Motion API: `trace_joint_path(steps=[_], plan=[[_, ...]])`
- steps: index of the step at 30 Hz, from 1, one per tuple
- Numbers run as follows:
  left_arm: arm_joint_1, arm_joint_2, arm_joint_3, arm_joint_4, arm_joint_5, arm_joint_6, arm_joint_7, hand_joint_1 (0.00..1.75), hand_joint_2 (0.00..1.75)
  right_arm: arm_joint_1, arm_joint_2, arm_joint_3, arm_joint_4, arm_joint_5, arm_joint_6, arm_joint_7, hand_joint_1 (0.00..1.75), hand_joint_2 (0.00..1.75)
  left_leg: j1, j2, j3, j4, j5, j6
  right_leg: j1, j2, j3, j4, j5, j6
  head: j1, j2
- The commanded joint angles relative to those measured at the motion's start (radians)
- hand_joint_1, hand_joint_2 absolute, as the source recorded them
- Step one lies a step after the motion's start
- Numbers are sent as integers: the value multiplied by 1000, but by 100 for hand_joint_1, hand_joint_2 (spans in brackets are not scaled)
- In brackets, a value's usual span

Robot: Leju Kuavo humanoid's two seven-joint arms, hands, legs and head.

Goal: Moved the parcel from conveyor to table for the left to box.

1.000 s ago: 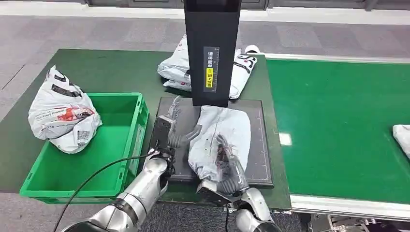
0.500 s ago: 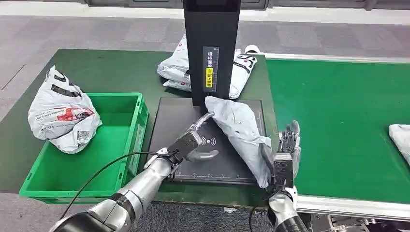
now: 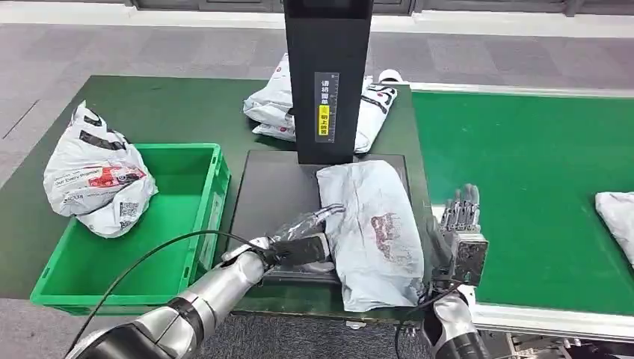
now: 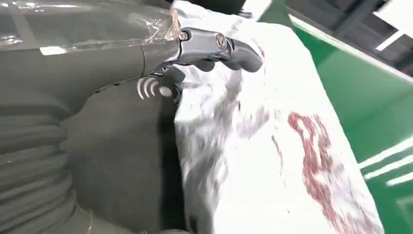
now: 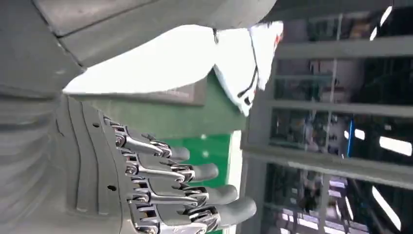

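From the head view, the parcel (image 3: 377, 232) lies flat on the black scanner pad (image 3: 273, 191) of the worktop (image 3: 179, 112), its near end hanging over the pad's front edge, so the move off the green conveyor (image 3: 531, 179) looks done. The right hand (image 3: 460, 224) stands just beside the parcel's conveyor-side edge, fingers straight and apart, holding nothing. The left hand (image 3: 303, 239) reaches in from the other side, its fingers against the parcel's edge, though whether they grip it cannot be told here. What seems left is the boxing: the green crate (image 3: 198, 224) beside the pad has one bagged parcel (image 3: 97, 179) resting on its far corner, and another parcel (image 3: 617, 213) waits on the conveyor. From the left wrist view, the left hand's fingers lie over the parcel's edge, near the pad's wireless mark (image 4: 153, 88); a full clamp is not plain. From the right wrist view, the right hand's fingers (image 5: 195, 187) are spread and bare, clear of the white parcel.
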Motion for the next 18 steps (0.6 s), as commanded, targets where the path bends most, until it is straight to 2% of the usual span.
trace_joint_path(steps=[1,2,4,7,9,12,14,16,18], plan=[[-16,32,143,-22,122,51,-4,0,175,-117,-39,76,264,91,389,145,0,175,1,7,4,-2,-1,0,2,2,3,-3,1,-1,0,0],[-17,33,144,-23,122,50,-3,0,175,-117,-37,75,266,94,390,143,0,175,1,5,3,-1,-1,0,2,1,2,-1,1,-1,0,0],[-19,14,242,-26,192,133,42,0,175,-119,-55,140,279,166,514,128,0,175,1,3,2,-1,0,0,1,0,2,-1,0,-1,0,0],[-16,11,352,-46,314,107,3,0,175,-122,-46,170,276,221,576,67,0,175,1,6,5,-2,-1,0,2,1,5,-3,0,-2,0,0],[-10,17,378,-58,353,82,-18,0,175,-128,-35,155,271,233,566,64,0,175,1,4,2,0,0,0,2,1,1,-1,0,-1,0,0],[10,27,423,-85,443,-39,-47,0,175,-134,-28,126,252,242,522,64,0,175,1,6,3,-1,-1,-1,2,2,3,-1,0,-1,0,0],[15,29,420,-90,444,-40,-47,0,175,-135,-29,119,244,243,518,68,0,175,0,9,7,-3,-1,-1,1,3,5,-2,0,-2,0,0],[15,29,420,-90,444,-40,-47,0,175,-135,-29,119,244,243,518,68,0,175,1,3,2,-1,0,-1,1,1,2,-1,0,-1,0,0],[15,26,419,-90,443,-40,-47,0,175,-133,-31,118,244,243,517,68,0,175,0,4,3,-1,0,0,1,1,3,-1,1,-1,0,0]])
